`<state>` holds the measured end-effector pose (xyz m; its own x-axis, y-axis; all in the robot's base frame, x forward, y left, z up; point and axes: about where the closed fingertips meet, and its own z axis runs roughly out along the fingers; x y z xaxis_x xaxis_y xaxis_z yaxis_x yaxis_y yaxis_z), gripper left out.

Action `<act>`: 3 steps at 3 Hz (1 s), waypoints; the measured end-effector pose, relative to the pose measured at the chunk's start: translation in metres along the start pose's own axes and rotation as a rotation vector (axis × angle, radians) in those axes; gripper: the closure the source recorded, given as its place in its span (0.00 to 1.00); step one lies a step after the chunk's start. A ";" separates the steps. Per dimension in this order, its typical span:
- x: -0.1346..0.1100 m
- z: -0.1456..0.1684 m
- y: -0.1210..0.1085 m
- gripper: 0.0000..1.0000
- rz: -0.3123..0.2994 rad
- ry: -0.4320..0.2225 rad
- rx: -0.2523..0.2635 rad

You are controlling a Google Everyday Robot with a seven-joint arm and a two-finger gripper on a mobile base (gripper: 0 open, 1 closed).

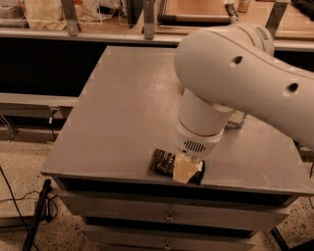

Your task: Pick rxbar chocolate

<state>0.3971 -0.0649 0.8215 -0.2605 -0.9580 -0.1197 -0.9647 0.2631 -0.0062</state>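
Observation:
The rxbar chocolate (162, 162), a flat dark bar with white lettering, lies near the front edge of the grey table (122, 112). My gripper (186, 169) hangs from the large white arm (235, 78) and sits right over the bar's right half, covering it. Only the left end of the bar and a dark sliver at its right end show. Whether the gripper touches the bar cannot be told.
A clear object (237, 119), likely the bottle, peeks out behind the arm at the right. Drawers (169, 215) sit below the table front. A counter with wooden boards (196, 10) runs along the back. A cable stand (39, 211) is on the floor at left.

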 end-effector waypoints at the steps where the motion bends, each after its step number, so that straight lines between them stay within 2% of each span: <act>1: -0.001 -0.005 0.000 1.00 0.000 0.000 0.000; 2: -0.001 -0.005 -0.002 1.00 0.005 -0.012 -0.011; 3: -0.002 -0.018 -0.016 1.00 0.018 -0.054 -0.030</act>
<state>0.4126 -0.0690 0.8393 -0.2766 -0.9453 -0.1727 -0.9607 0.2764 0.0260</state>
